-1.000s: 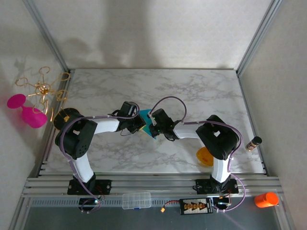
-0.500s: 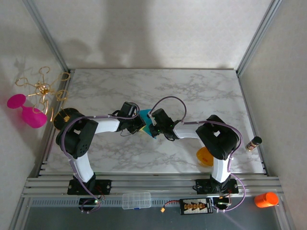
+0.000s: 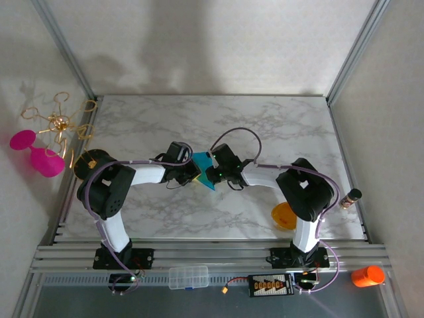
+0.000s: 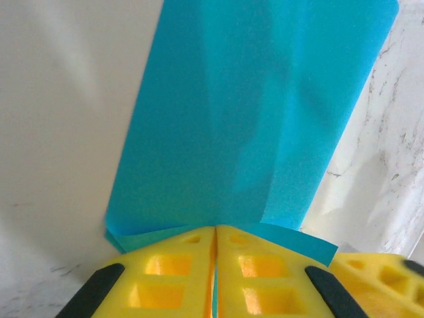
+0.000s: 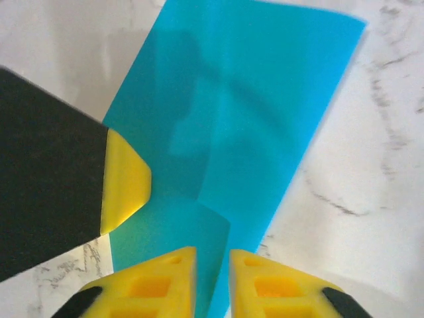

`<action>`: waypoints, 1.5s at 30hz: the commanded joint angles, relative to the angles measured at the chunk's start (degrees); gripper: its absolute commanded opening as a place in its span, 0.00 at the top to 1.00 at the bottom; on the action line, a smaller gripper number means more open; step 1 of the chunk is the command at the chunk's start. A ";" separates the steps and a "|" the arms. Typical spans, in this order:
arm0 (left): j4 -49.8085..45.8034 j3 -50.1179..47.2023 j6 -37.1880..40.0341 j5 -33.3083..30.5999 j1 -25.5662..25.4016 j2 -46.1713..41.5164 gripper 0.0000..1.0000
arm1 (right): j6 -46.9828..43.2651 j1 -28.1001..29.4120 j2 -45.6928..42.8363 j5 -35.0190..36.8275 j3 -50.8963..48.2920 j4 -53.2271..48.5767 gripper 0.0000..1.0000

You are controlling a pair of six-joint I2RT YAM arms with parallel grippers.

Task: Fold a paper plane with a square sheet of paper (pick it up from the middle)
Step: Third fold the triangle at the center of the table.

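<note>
The teal-blue sheet of paper is folded lengthwise and held just above the marble table, between the two grippers. My left gripper is shut on its near edge; in the left wrist view the yellow fingers pinch the paper with no gap. My right gripper sits on the opposite side. In the right wrist view its jaws stand slightly apart, with a folded edge of the paper lying in the gap. The left gripper's fingertip shows there too, pressed on the paper.
A small orange bowl sits by the right arm's base. A small bottle stands at the table's right edge. Pink glasses and a gold wire stand are off the left side. A clear box lies on the front rail.
The right gripper's jaws have parted slightly from shut, and its wrist has shifted up and back a little. More of the paper shows. The left gripper keeps its grip.
</note>
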 commanded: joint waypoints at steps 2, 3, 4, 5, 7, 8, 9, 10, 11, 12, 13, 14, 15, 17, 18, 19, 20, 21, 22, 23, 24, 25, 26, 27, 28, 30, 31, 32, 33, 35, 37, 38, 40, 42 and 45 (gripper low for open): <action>-4.12 -2.15 1.25 -3.95 0.22 1.50 0.90 | 3.59 -1.12 -3.78 -1.35 2.19 -3.67 0.72; -4.16 -2.08 1.24 -3.90 0.21 1.58 0.90 | 3.74 -1.16 -4.11 -1.71 2.15 -3.97 0.72; -4.21 -2.05 1.33 -3.88 0.22 1.59 0.90 | 3.81 -1.15 -4.39 -2.40 2.07 -4.14 0.72; -4.23 -2.05 1.33 -3.97 0.22 1.59 0.90 | 3.92 -1.14 -4.83 -3.40 1.90 -4.24 0.72; -4.37 -2.06 1.29 -4.07 0.22 1.59 0.90 | 3.84 -1.20 -5.47 -6.42 1.71 -4.49 0.73; -4.32 -2.06 1.24 -4.06 0.22 1.56 0.90 | 3.65 -1.19 -5.72 -8.37 1.62 -4.51 0.75; -4.38 -2.06 1.20 -4.12 0.22 1.59 0.90 | 3.52 -1.16 -5.72 -11.10 1.41 -4.58 0.77; -4.42 -2.06 1.11 -4.16 0.22 1.59 0.90 | 3.52 -1.19 -5.61 -13.21 1.35 -4.54 0.80; -4.38 -2.06 1.16 -4.24 0.22 1.59 0.90 | 3.61 -1.14 -5.45 -15.80 1.05 -4.29 0.82; -4.38 -2.06 1.16 -4.33 0.22 1.59 0.90 | 3.82 -1.15 -5.19 -18.27 0.65 -3.80 0.86; -4.45 -2.06 1.16 -4.39 0.22 1.57 0.90 | 4.23 -1.12 -4.90 -20.00 0.37 -3.37 0.89; -4.55 -2.06 1.16 -4.49 0.22 1.59 0.90 | 4.72 -1.20 -4.44 -21.66 0.13 -2.96 0.92; -4.57 -2.06 1.14 -4.48 0.22 1.68 0.90 | 5.00 -1.08 -3.92 -22.75 0.02 -2.76 0.93; -4.57 -2.14 1.16 -4.52 0.22 1.68 0.90 | 5.46 -0.97 -2.73 -23.73 0.19 -2.71 0.96; -4.44 -2.23 1.16 -4.50 0.22 1.67 0.90 | 5.41 -0.89 -2.16 -23.83 0.40 -2.84 0.97; -4.17 -2.39 1.16 -4.21 0.22 1.68 0.90 | 5.41 -0.88 -1.59 -23.95 0.67 -2.84 0.97; -3.97 -2.57 1.24 -3.81 0.22 1.68 0.90 | 5.34 -0.90 -0.96 -23.95 1.17 -3.12 0.98; -3.85 -2.58 1.39 -3.65 0.22 1.83 0.90 | 5.16 -0.89 -0.21 -23.77 1.81 -3.75 0.98; -4.03 -2.58 1.51 -3.51 0.26 1.95 0.90 | 4.91 -0.94 0.55 -23.56 2.64 -4.43 0.98; -4.03 -2.64 1.54 -3.33 0.22 2.03 0.90 | 4.72 -0.87 1.29 -23.33 3.29 -4.88 0.99; -3.95 -2.75 1.60 -3.35 0.22 2.03 0.90 | 4.63 -0.89 1.73 -22.99 3.75 -5.18 0.99; -3.96 -2.76 1.60 -3.29 0.22 1.95 0.91 | 4.53 -0.88 2.33 -22.60 4.14 -5.47 0.99; -3.95 -2.80 1.58 -3.28 0.22 1.95 0.91 | 4.45 -0.94 2.70 -22.17 4.36 -5.63 0.99; -3.96 -2.85 1.60 -3.36 0.22 1.95 0.91 | 4.45 -0.89 3.00 -21.82 4.51 -5.78 1.00; -3.94 -2.80 1.59 -3.29 0.22 2.03 0.91 | 4.50 -0.94 3.34 -21.41 4.77 -6.03 1.00; -4.04 -2.84 1.62 -3.28 0.22 2.12 0.91 | 4.39 -0.86 3.78 -20.63 4.98 -6.51 1.00; -4.08 -2.82 1.68 -3.29 0.22 2.05 0.91 | 4.14 -0.88 3.82 -20.38 5.00 -6.77 1.00; -4.12 -2.93 1.64 -3.29 0.22 2.02 0.91 | 3.88 -0.88 3.90 -20.17 5.04 -7.00 1.00; -4.21 -2.93 1.77 -3.25 0.22 2.03 0.91 | 3.64 -0.91 4.06 -19.91 5.08 -7.29 1.00; -4.38 -2.93 1.81 -3.30 0.22 2.03 0.91 | 3.22 -0.95 4.42 -18.99 5.24 -8.14 1.00; -4.47 -3.01 1.84 -3.46 0.20 2.03 0.91 | 2.90 -1.00 4.65 -18.27 5.29 -8.63 1.00; -4.49 -3.01 1.86 -3.46 0.22 2.08 0.91 | 2.75 -0.95 4.74 -18.11 5.22 -8.72 1.00; -4.39 -3.11 1.86 -3.54 0.22 2.03 0.91 | 2.60 -0.98 4.79 -17.85 5.21 -8.85 1.00; -4.43 -3.19 1.86 -3.55 0.22 2.03 0.91 | 2.58 -0.96 4.96 -17.45 5.14 -8.95 1.00; -4.47 -3.19 1.86 -3.64 0.22 2.03 0.91 | 2.35 -1.02 5.33 -17.12 5.14 -9.08 1.00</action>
